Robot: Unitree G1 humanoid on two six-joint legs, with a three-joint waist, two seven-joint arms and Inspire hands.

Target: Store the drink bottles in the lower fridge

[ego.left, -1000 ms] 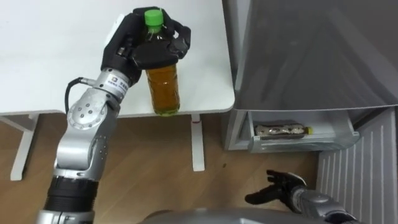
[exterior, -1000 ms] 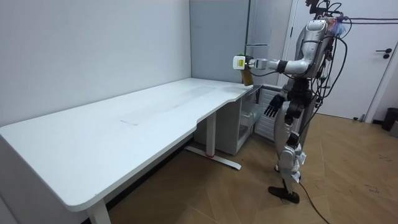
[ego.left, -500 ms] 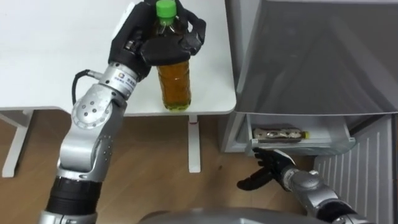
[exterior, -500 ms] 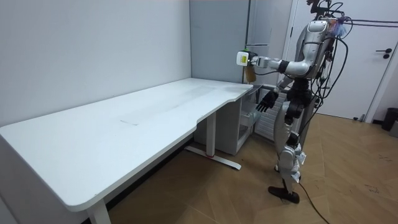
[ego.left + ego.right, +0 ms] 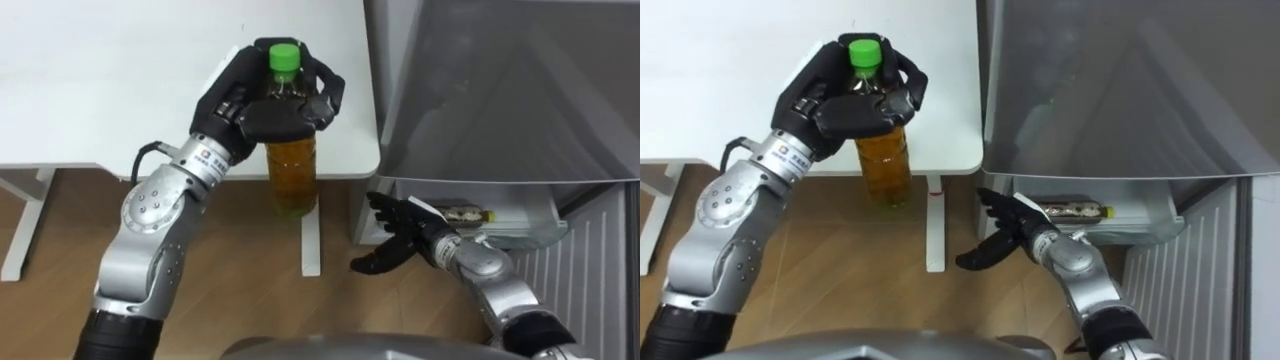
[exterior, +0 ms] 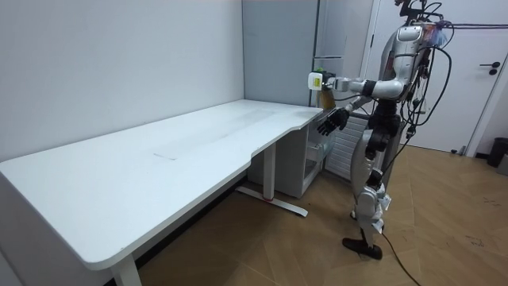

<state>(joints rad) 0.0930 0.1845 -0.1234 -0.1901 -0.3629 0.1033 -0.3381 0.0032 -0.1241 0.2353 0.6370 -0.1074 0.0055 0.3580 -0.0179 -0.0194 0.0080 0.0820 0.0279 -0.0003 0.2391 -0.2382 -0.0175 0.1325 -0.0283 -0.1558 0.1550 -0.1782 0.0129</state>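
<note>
**Room view.** The robot stands upright on the wooden floor (image 6: 444,230) at the far end of the white worktop (image 6: 159,159), next to the grey fridge (image 6: 278,48). Both arms reach forward towards the fridge.

**Eye views.** These give the grasp detail and the fridge interior.

1. The left hand (image 5: 262,98) is closed around the neck and shoulder of the drink bottle (image 5: 292,172). Fingers and thumb wrap it just below the green cap (image 5: 284,57).
2. The drink bottle is upright and off the worktop. Its amber body hangs below the left hand, at the worktop's front edge near the corner next to the fridge.
3. The right hand (image 5: 398,238) is low, below worktop level and below and to the right of the drink bottle, apart from it. Its fingers are spread and straight, and it holds nothing.
4. The right hand is just in front of the lower compartment (image 5: 545,228), which stands open.
5. One second bottle (image 5: 465,213) lies on its side inside the lower compartment.
</note>
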